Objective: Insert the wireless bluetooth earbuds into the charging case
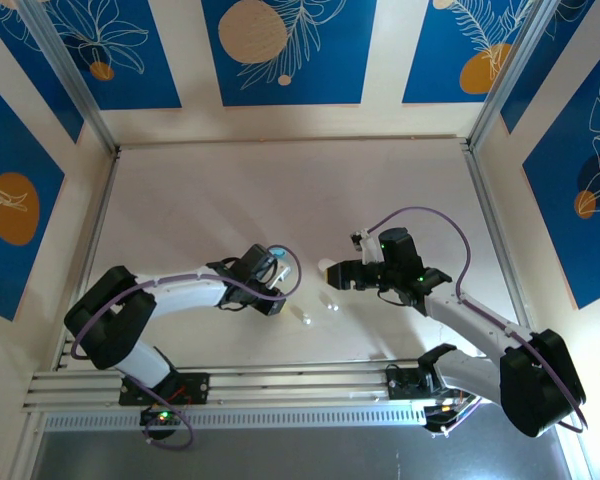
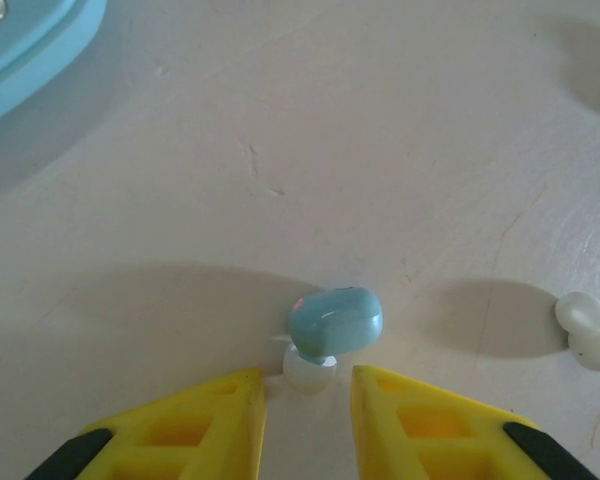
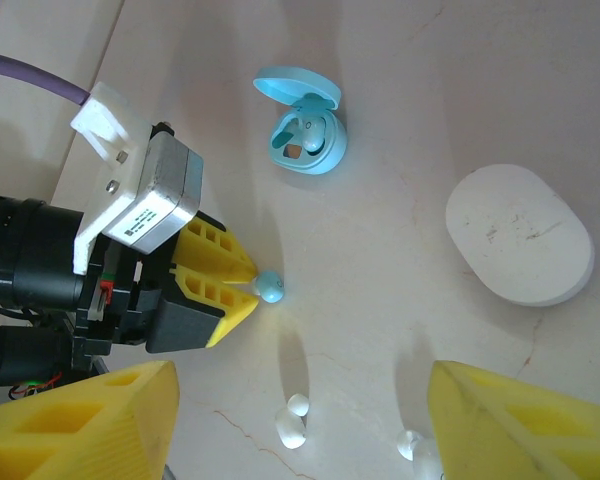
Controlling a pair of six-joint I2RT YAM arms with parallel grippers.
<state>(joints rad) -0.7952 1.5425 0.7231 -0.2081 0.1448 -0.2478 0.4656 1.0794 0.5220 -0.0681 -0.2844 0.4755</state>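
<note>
left gripper (image 2: 308, 377): jaws narrowly parted, empty; blue earbud (image 2: 335, 322) just beyond tips
right gripper (image 3: 302, 378): jaws wide, empty
risk: shallow pinch could squirt the glossy earbud away

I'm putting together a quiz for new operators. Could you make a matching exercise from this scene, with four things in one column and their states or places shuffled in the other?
Things:
1. pale blue oval plastic charging case
2. white oval plastic case
3. tiny glossy pale blue earbud
4. tiny glossy white earbud

States or places:
A. just ahead of the left pincer tips
B. lid open
C. lid shut
D. on the table, seen between the right pincer fingers

Pairs: 1-B, 2-C, 3-A, 4-D.
</note>
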